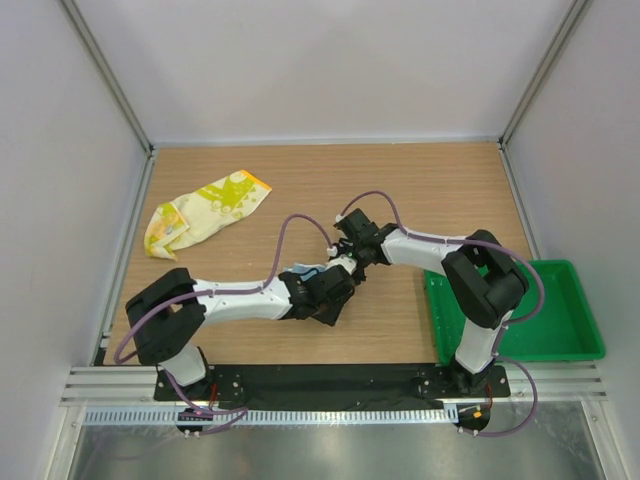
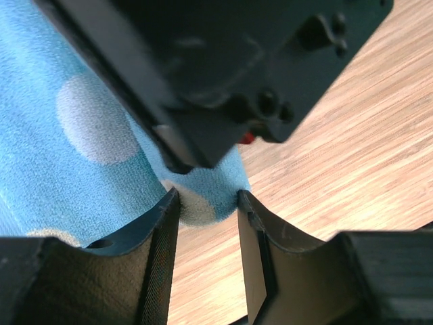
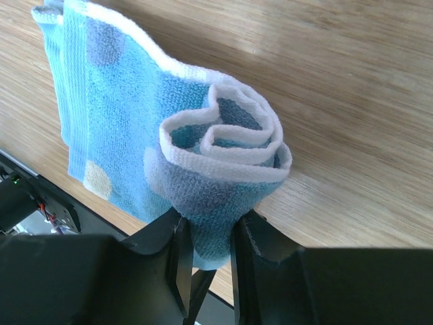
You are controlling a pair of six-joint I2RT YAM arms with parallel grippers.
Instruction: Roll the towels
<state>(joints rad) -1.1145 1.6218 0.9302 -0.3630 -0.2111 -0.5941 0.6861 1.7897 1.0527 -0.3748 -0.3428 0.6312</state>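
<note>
Your left tool (image 2: 206,203) is straddling one end of the blue towel (image 3: 115,115), left of the green tray (image 1: 570,330); you cannot tell whether it is pinching or merely flanking it. Just beyond, your right tool (image 3: 206,230) is clamping the rolled end. If either tool is pulling sideways, the coil risks unwinding. Farthest from the tray, the yellow towel (image 1: 205,210) is lying crumpled on the surface (image 1: 400,180).
</note>
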